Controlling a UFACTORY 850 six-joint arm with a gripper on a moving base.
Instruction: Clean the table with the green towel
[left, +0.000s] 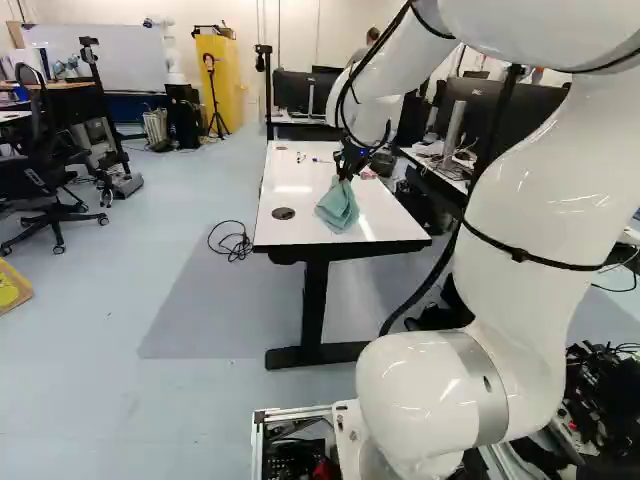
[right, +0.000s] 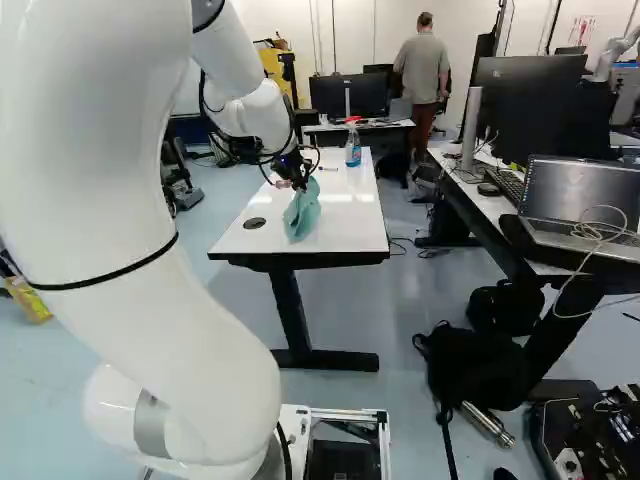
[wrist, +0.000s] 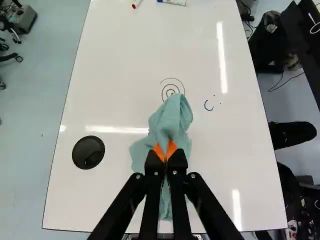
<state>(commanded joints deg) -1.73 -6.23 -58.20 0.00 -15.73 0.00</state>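
A crumpled green towel (wrist: 172, 117) is pinched between the orange-padded fingers of the black gripper (left: 345, 175), which are closed on it above the near part of a white table (wrist: 125, 60). Just beyond the towel is a black spiral drawing (wrist: 171, 85), with small blue marks (wrist: 208, 106) beside it. A round black cover (wrist: 88, 152) sits near the towel. Farther along the table, two markers (wrist: 172, 2) lie near an upright spray bottle (right: 353, 148)

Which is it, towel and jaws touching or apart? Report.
Touching. In the wrist view, the jaws stand closed on the green towel, pinching its cloth from two sides.
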